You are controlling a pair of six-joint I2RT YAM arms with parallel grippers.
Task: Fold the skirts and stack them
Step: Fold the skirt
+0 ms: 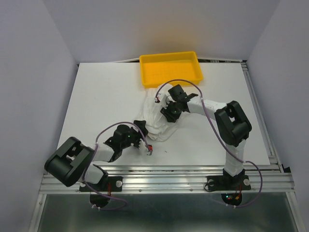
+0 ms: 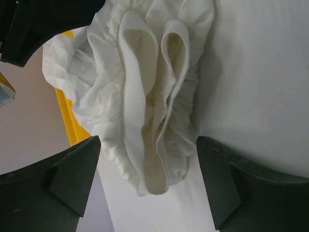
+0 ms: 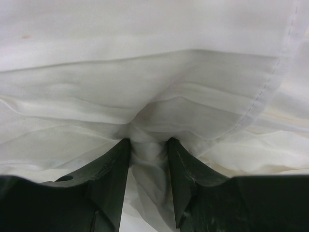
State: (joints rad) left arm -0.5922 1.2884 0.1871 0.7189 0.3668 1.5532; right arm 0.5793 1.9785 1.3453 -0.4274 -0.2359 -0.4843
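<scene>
A soft, finely pleated white skirt (image 1: 157,116) lies crumpled mid-table (image 1: 106,96), just before the yellow tray (image 1: 171,67) by the far edge. The right gripper (image 3: 148,154) is closing on a bunched fold; the left gripper (image 2: 147,147) is spread wide at the skirt's gathered near end.

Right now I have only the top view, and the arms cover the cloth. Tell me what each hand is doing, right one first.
Observer: The right hand is closing on a bunched fold of the skirt.
Operator: Now the left.
Observer: The left hand is open wide, its fingers straddling the skirt's near end.
Operator: Describe that end.
Observer: The waistband lies doubled into two long loops, pointing toward the hand.
</scene>
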